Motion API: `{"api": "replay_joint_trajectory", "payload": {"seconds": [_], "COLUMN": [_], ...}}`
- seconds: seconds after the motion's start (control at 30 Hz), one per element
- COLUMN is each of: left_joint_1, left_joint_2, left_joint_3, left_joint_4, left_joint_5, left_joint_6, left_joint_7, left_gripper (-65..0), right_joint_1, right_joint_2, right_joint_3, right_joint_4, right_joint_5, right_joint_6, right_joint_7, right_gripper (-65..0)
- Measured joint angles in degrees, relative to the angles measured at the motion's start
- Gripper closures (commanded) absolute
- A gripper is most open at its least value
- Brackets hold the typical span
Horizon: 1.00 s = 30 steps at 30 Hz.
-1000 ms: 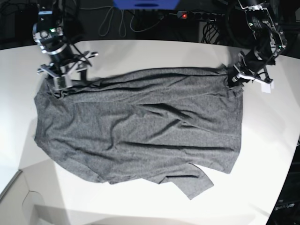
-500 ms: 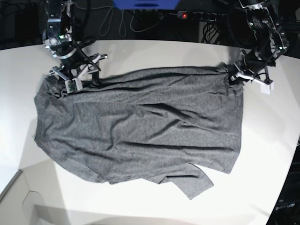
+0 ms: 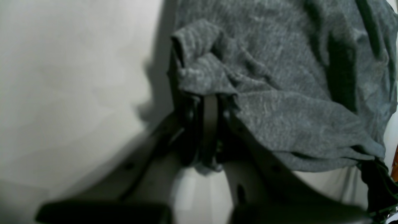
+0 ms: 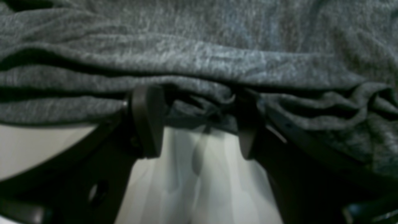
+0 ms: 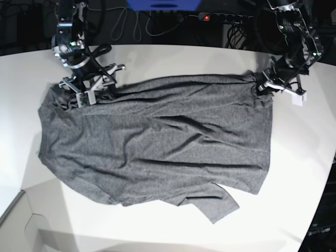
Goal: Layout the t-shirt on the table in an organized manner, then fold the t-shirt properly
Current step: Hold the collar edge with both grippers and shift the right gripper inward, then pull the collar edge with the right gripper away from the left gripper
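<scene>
Since the earlier frame the right gripper (image 5: 86,94) has shifted along the t-shirt's (image 5: 157,142) far edge and spread wider; its jaws now stand released, straddling the hem. The left gripper (image 5: 261,86) stays clenched on a corner fold. The shirt lies spread on the table (image 5: 294,173).

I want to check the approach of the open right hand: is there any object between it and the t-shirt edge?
Nothing visible. The right hand stands open right at the t-shirt hem, with the hem between its fingers.
</scene>
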Motion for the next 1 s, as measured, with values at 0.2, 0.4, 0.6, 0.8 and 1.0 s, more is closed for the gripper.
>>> {"api": "replay_joint_trajectory", "payload": {"seconds": [0.2,0.4,0.6,0.8,1.0], "left_joint_1": [0.00,0.00,0.00,-0.63,-0.50], "left_joint_2": [0.00,0.00,-0.70,-2.84,-5.25], "left_joint_3": [0.00,0.00,0.04,-1.81,-3.56], "left_joint_4": [0.00,0.00,0.04,2.75,3.39], "left_joint_5": [0.00,0.00,-0.04,-4.48,-6.95], "left_joint_6": [0.00,0.02,0.00,0.00,0.02], "left_joint_7": [0.00,-0.02,0.42,1.03,1.05], "left_gripper": [-0.3,-0.3,-0.3,-0.3,-0.3], "right_joint_1": [0.42,0.61,-1.81,-6.23,-11.61], "right_joint_2": [0.00,0.00,0.00,-0.13,-0.07], "right_joint_3": [0.00,0.00,0.00,-0.04,-1.22], "right_joint_4": [-1.70,-2.21,2.47,8.11,10.51], "right_joint_5": [0.00,0.00,-0.11,0.00,0.00], "right_joint_6": [0.02,0.04,0.02,0.04,0.07], "right_joint_7": [0.20,0.00,0.00,0.00,0.28], "right_gripper": [-36.2,-17.3,0.0,0.0,0.0]}}
